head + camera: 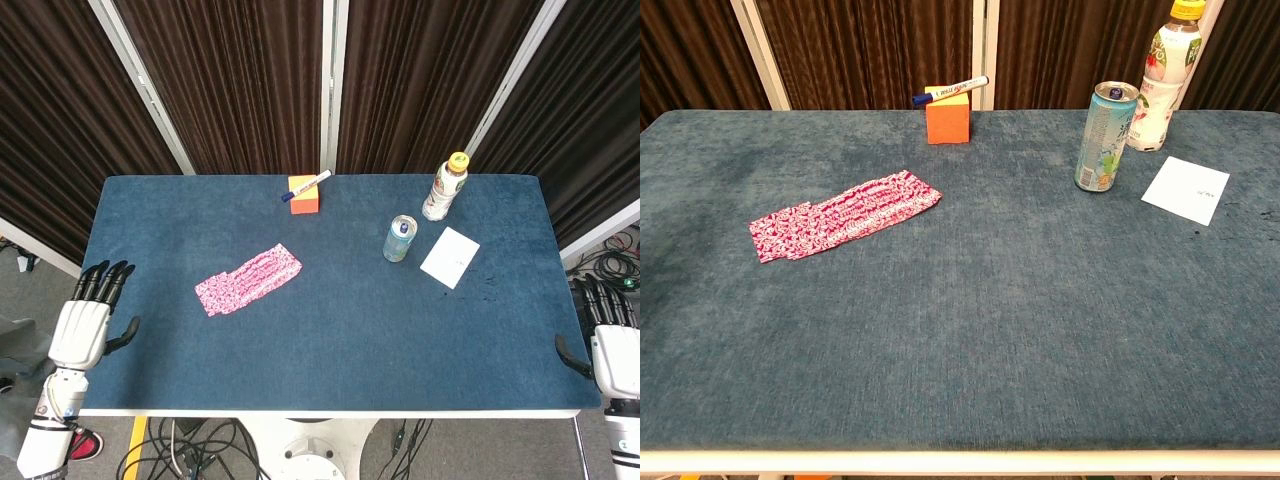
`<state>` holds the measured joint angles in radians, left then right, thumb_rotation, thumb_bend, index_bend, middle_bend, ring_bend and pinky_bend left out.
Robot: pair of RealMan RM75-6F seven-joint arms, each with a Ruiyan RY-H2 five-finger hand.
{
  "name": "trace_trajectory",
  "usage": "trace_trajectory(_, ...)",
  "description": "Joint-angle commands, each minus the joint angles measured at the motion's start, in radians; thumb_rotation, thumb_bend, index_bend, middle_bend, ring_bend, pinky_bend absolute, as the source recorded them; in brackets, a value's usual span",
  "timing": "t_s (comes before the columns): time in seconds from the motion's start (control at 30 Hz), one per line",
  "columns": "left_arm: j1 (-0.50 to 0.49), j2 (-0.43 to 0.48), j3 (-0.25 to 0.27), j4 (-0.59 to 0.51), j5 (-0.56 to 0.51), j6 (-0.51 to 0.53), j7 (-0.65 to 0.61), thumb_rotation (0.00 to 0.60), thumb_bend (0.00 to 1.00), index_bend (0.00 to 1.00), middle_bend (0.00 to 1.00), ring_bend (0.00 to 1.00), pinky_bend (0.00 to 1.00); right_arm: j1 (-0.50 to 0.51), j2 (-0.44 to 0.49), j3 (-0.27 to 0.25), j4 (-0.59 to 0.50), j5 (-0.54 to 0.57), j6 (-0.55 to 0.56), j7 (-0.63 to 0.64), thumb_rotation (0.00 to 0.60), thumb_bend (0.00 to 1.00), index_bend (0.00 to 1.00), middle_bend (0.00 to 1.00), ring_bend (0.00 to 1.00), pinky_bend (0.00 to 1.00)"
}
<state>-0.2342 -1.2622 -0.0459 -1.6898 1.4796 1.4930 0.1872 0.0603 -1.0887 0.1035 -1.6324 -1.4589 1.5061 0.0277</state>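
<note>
The left hand [85, 325] is hanging over the left edge of the blue felt-covered table [330, 340], near its front corner, with dark fingers stretched out and apart and nothing in them; the right hand [608, 345] is waiting in the same manner off the right edge, fingers spread wide and empty. Both show only in the head view, and neither is touching anything on the table. Nearest the left hand, the pink-and-white patterned cloth strip [843, 214] is lying flat and slanted on the left half, well apart from that hand. At the middle of the back edge, an orange foam cube [948, 119] is carrying a white marker with a blue cap [951, 91] laid across its top, apparently so it cannot roll. Toward the back right corner, a slim pale-green drink can [1105, 137] is standing upright, with a white plastic bottle with a yellow cap [1162, 82] just behind it and a white paper card [1186, 188] lying flat to its right, closest to the right hand.
</note>
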Motion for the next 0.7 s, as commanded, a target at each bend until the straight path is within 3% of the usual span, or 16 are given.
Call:
trace_trajectory(0.03, 0.002, -0.002, 0.0, 0.001, 0.004, -0.004, -0.005, 0.599, 0.34, 0.1, 0.07, 0.0, 0.08, -0.004, 0.0, -0.001, -0.003, -0.003, 0.006, 0.0, 0.6, 0.28, 0.0, 0.0, 0.0, 0.0)
trace_trajectory(0.33, -0.022, 0.003, -0.021, -0.026, -0.009, -0.052, 0.015, 0.6, 0.35, 0.1, 0.07, 0.0, 0.09, -0.005, -0.004, 0.003, -0.007, 0.002, 0.011, -0.002, 0.6, 0.28, 0.0, 0.0, 0.0, 0.0)
trace_trajectory(0.4, -0.03, 0.0, -0.027, -0.028, -0.014, -0.064, 0.04, 0.6, 0.41, 0.09, 0.1, 0.08, 0.21, -0.003, -0.006, 0.003, -0.008, 0.004, 0.006, -0.006, 0.6, 0.28, 0.0, 0.0, 0.0, 0.0)
trace_trajectory(0.47, -0.035, -0.013, -0.031, -0.028, -0.013, -0.067, 0.057, 0.6, 0.55, 0.09, 0.28, 0.37, 0.53, -0.001, -0.005, 0.002, -0.007, 0.005, 0.001, -0.014, 0.6, 0.28, 0.0, 0.0, 0.0, 0.0)
trace_trajectory(0.5, -0.038, -0.019, -0.028, -0.028, -0.013, -0.074, 0.061, 0.6, 0.6, 0.09, 0.44, 0.56, 0.7, 0.0, -0.004, 0.002, -0.006, 0.007, -0.002, -0.018, 0.6, 0.28, 0.0, 0.0, 0.0, 0.0)
trace_trajectory(0.6, -0.057, -0.037, -0.023, -0.031, -0.019, -0.114, 0.117, 0.6, 0.7, 0.09, 0.81, 0.84, 0.89, 0.002, -0.002, 0.006, -0.007, 0.015, -0.006, -0.019, 0.6, 0.28, 0.0, 0.0, 0.0, 0.0)
trace_trajectory(0.7, -0.069, -0.04, -0.012, -0.053, -0.043, -0.16, 0.137, 0.6, 0.74, 0.09, 0.91, 0.9, 0.93, 0.002, 0.001, 0.006, -0.009, 0.016, -0.006, -0.022, 0.6, 0.28, 0.0, 0.0, 0.0, 0.0)
